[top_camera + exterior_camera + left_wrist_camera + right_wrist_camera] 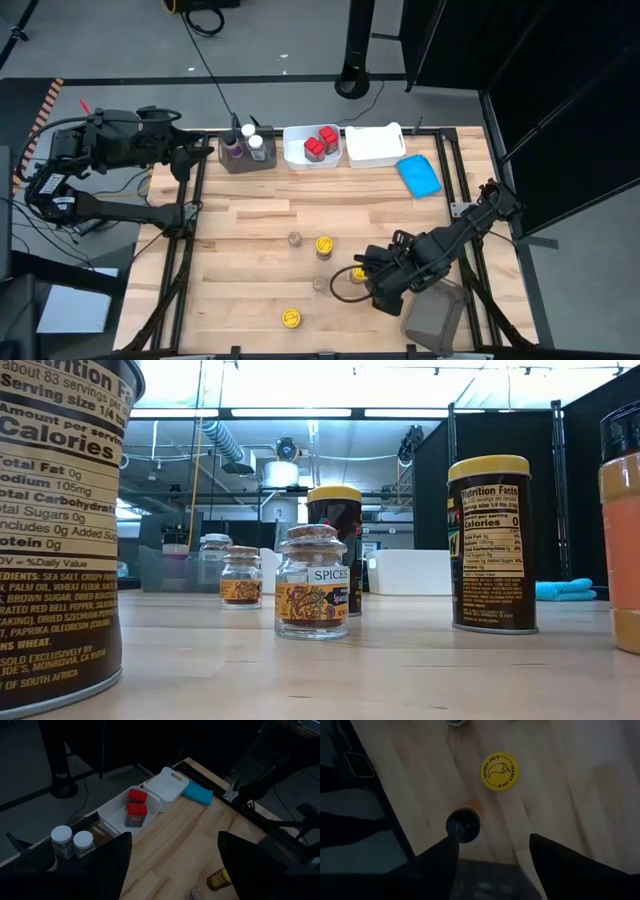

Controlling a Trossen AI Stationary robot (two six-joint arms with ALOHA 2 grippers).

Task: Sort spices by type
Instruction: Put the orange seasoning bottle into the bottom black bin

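The wooden table [250, 215] stands on a grey floor beside black curtains, with a grey bin [245, 150], two white tubs [375, 147] and a blue cloth [419, 175] along its far edge. From above, yellow-lidded jars [324, 245] and small glass jars [295, 239] are scattered mid-table, and two red-capped jars [320, 142] sit in one tub — only the low view shows their labels and the lit room behind. The left gripper [172, 865] hovers open near the bin, while the right gripper [492, 851] hangs open over a yellow lid [499, 771] — a black-capped jar [463, 824] stands close by its fingers.

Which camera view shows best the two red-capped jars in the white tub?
The left wrist view: the red-capped jars lie plainly visible, unobstructed, inside the white tub. The high view shows them smaller, from above. In the low view I cannot make them out. The right wrist view does not show them.
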